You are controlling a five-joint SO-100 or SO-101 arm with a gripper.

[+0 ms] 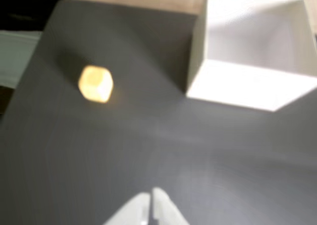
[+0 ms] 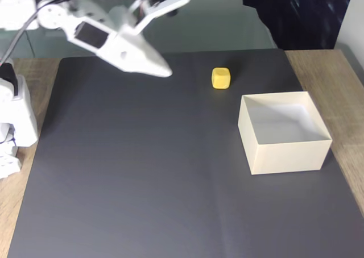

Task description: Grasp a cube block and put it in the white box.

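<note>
Dark grey mat (image 2: 142, 173) is covering the wooden table (image 2: 347, 76); square cream-white box (image 2: 284, 150) is sitting open on the mat's right side in the fixed view; white gripper (image 2: 165, 71) is hovering with its tips pressed together, empty; small yellow rounded cube (image 2: 221, 78) is lying on the mat, just beyond the box, well apart from the gripper (image 1: 150, 197).

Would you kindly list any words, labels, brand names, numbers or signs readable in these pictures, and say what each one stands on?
None: no readable text in the wrist view or the fixed view.
The yellow cube block, the white box, the dark mat and the white arm show plain surfaces with no lettering.
</note>
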